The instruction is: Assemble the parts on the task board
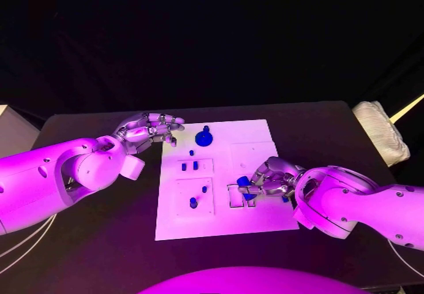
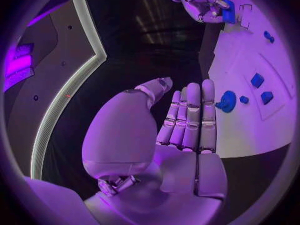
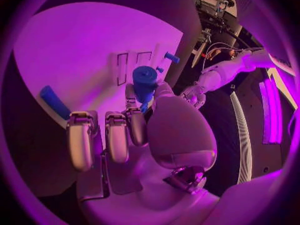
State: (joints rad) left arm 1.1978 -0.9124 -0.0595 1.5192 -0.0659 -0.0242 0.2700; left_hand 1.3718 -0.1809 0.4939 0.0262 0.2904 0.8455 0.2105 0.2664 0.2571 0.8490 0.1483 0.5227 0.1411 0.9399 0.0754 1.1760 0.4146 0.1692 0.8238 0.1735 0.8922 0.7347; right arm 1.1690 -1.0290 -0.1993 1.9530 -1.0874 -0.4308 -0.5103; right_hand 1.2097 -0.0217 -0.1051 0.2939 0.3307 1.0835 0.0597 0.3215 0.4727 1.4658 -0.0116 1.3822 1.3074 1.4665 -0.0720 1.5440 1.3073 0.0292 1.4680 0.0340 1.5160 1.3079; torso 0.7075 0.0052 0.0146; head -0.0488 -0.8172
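The right hand (image 1: pixel 268 179) sits over the near right part of the task board (image 1: pixel 256 131), fingers curled around a blue part (image 1: pixel 243 181) that it holds; in the right wrist view this part (image 3: pixel 144 80) reads as a short cylinder pinched between the thumb and the fingers, its long axis pointing away from the palm and down toward the board. Just beside it on the board lies a pair of small rectangular slots (image 1: pixel 241 196), directly beneath and slightly toward the robot from the held part, so the coming move looks like a short lowering rather than a reach. A second long blue piece (image 3: pixel 54 102) lies flat on the board near the same fingers. The left hand (image 1: pixel 148 130) hangs off the board's far left corner above the counter (image 1: pixel 97 245), empty, fingers straight and close together in its own wrist view, near the round blue knob (image 1: pixel 204 137) but not touching it. The right hand is plainly the nearer one to the slots.
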